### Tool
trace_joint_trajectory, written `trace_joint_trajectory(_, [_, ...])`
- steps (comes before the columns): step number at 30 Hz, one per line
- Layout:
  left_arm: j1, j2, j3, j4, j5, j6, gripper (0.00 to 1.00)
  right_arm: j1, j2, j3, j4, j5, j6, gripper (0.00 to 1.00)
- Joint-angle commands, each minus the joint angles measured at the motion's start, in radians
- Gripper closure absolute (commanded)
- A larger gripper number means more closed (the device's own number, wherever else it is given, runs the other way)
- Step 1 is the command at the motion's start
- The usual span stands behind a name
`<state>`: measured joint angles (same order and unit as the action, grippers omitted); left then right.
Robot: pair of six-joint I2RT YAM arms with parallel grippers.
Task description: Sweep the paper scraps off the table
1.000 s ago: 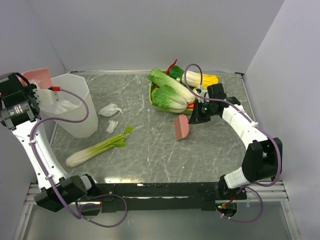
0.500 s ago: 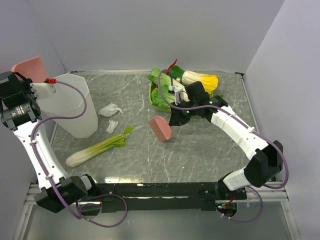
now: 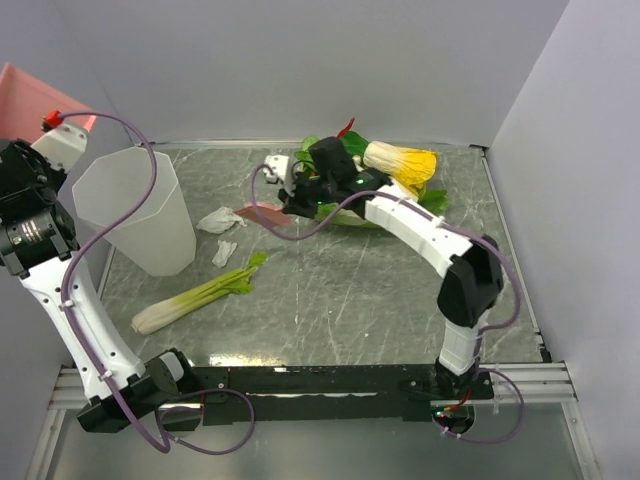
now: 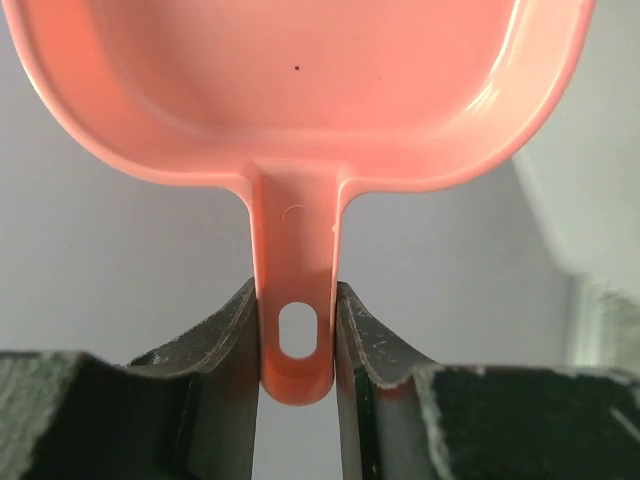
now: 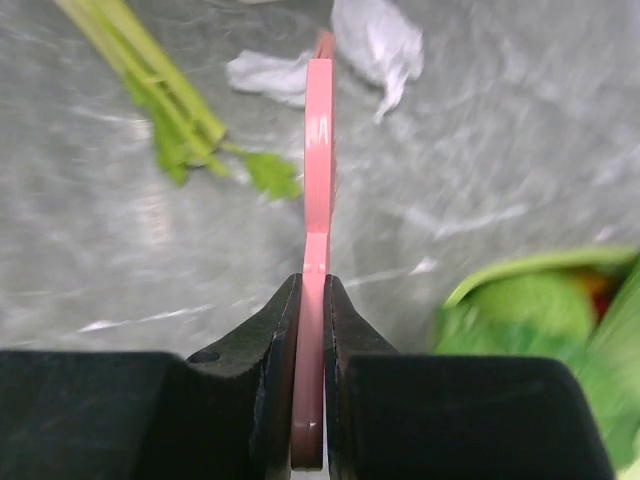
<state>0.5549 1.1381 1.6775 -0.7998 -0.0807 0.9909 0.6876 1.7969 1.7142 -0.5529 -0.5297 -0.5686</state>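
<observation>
The right gripper [image 5: 311, 292] clamps the pink brush [image 5: 318, 130] well above the paper scraps [image 3: 220, 219] at the left rear of the table [image 3: 380, 300], but the left gripper [image 4: 297, 305] pinches the dustpan [image 4: 300, 80] handle high in the air (nowhere near them), so a sweep may only scatter scraps toward the leek [image 3: 195, 297].

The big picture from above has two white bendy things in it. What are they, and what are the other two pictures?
Those are two robot arms, the left arm and the right arm, seen by a camera above them. The other pictures come from small cameras on their wrists. The left arm's jaws pinch the handle of a pink dustpan, held high. The right arm's jaws pinch a pink brush well above the paper scraps. On the table are also a leek, a white bin and a pile of vegetables.
</observation>
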Motion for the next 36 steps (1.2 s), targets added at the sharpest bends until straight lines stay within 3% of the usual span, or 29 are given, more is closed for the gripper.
trace_joint_trajectory(1, [0.002, -0.023, 0.068, -0.094, 0.102, -0.415, 0.99, 0.046, 0.096, 0.073, 0.263, 0.060, -0.272, 1.00])
trace_joint_trajectory(7, [-0.049, -0.014, 0.133, -0.197, 0.239, -0.520, 0.99, 0.113, 0.252, 0.091, 0.497, 0.177, -0.522, 1.00])
trace_joint_trajectory(11, [-0.070, -0.012, 0.142, -0.211, 0.266, -0.503, 0.99, 0.138, 0.395, 0.185, 0.505, 0.204, -0.661, 1.00])
trace_joint_trajectory(16, [-0.076, 0.000, 0.168, -0.222, 0.257, -0.502, 0.99, 0.155, 0.423, 0.139, 0.525, 0.148, -0.841, 1.00])
trace_joint_trajectory(23, [-0.079, -0.003, 0.160, -0.222, 0.285, -0.517, 0.99, 0.155, 0.302, -0.031, 0.303, 0.039, -1.192, 1.00])
trace_joint_trajectory(28, [-0.081, -0.005, 0.142, -0.199, 0.300, -0.517, 0.99, 0.133, 0.191, -0.152, 0.113, 0.074, -1.272, 1.00])
trace_joint_trajectory(34, [-0.082, 0.005, 0.131, -0.185, 0.346, -0.506, 0.99, 0.079, -0.089, -0.416, -0.005, 0.140, -1.294, 1.00])
trace_joint_trajectory(36, [-0.087, 0.008, 0.130, -0.180, 0.351, -0.503, 0.99, 0.057, -0.207, -0.471, -0.128, 0.170, -1.281, 1.00])
